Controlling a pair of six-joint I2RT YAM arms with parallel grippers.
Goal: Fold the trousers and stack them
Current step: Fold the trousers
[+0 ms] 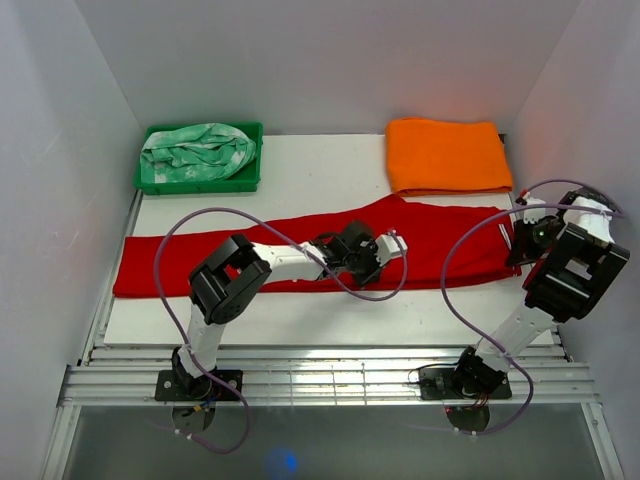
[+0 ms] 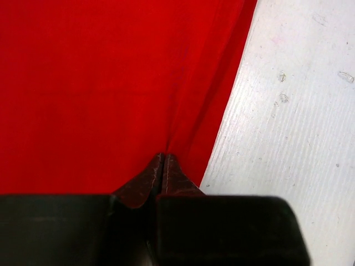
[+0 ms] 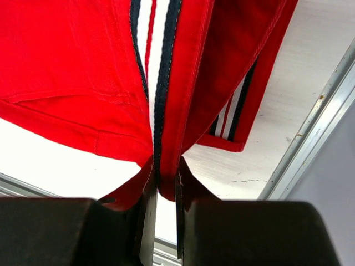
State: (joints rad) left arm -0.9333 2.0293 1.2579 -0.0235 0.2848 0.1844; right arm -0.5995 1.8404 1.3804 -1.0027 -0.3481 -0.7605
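The red trousers (image 1: 220, 260) lie stretched left to right across the white table (image 1: 300, 170). My left gripper (image 1: 388, 250) sits at their near edge around the middle. In the left wrist view its tips (image 2: 165, 158) are pressed together, with a crease in the red cloth (image 2: 83, 83) running out from them. My right gripper (image 1: 520, 245) is at the trousers' right end. In the right wrist view it (image 3: 165, 166) is shut on the red hem (image 3: 66, 55) beside a navy, white and red striped band (image 3: 158, 72), which hangs lifted above the table.
A green tray (image 1: 200, 187) holding mint green and white cloth (image 1: 195, 150) stands at the back left. A folded orange cloth (image 1: 447, 155) lies at the back right. A metal rail (image 3: 321, 122) and the right wall run close to my right gripper.
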